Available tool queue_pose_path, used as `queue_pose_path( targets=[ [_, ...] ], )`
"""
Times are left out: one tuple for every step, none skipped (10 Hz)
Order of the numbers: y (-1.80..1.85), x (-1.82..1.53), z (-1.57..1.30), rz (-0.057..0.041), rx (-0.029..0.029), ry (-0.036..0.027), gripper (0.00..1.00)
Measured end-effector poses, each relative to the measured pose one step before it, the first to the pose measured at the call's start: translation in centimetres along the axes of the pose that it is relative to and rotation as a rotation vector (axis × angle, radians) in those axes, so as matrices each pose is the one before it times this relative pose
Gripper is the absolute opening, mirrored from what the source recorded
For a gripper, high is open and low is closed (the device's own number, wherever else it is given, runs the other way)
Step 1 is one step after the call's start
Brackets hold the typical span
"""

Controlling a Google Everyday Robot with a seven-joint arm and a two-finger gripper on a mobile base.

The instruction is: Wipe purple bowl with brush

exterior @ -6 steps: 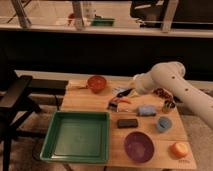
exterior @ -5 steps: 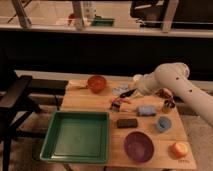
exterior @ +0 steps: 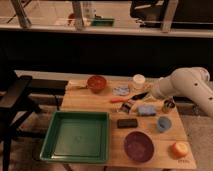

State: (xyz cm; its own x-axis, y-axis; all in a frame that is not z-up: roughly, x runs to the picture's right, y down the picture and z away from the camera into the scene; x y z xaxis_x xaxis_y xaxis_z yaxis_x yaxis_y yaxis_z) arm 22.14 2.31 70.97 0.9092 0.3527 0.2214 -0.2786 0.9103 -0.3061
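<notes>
Wood tabletop, logging bowl and brush positions

Seeing light wooden table (exterior: 90, 102) spanning mid-frame. Noting green tray (exterior: 75, 114) filling its front-left part. Noting white robot arm (exterior: 187, 87) extending in from the right edge over the table's back-right part. Marking purple bowl (exterior: 138, 146) sitting upright at the front edge, just right of the tray, well apart from the arm. Marking orange-red bowl (exterior: 96, 82) at the back, left of centre. Tagging blue cup (exterior: 163, 123) behind and right of the purple bowl, and black block (exterior: 127, 122) lying between tray corner and cup. Tagging brush (exterior: 128, 105) mid-table behind the block, pale head toward front-left, dark handle running up-right toward the arm's end; resting or lifted, not telling. Tagging orange stick (exterior: 118, 99) just left of the brush head. Placing gripper (exterior: 145, 94) high over the table at the brush's handle end, well behind the purple bowl; not managing to tell whether clamped on the handle or loose.
</notes>
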Motion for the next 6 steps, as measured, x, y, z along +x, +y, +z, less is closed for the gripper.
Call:
queue_pose_path(
  targets=[
    [0.342,0.606,-1.083,0.02330,0.00794,0.01202,0.00],
    [0.495,0.551,-1.079,0.01978,0.00436,0.01075,0.00],
    [0.356,0.083,-0.570,0.00595,-0.00123,0.00397,0.00],
    [0.440,-0.075,-0.566,0.00125,-0.00442,0.00427,0.00],
    [0.416,0.034,-0.503,0.00146,-0.00451,0.00324,0.00],
    [0.505,0.106,-0.514,0.00240,-0.00456,0.00344,0.00]
  ],
)
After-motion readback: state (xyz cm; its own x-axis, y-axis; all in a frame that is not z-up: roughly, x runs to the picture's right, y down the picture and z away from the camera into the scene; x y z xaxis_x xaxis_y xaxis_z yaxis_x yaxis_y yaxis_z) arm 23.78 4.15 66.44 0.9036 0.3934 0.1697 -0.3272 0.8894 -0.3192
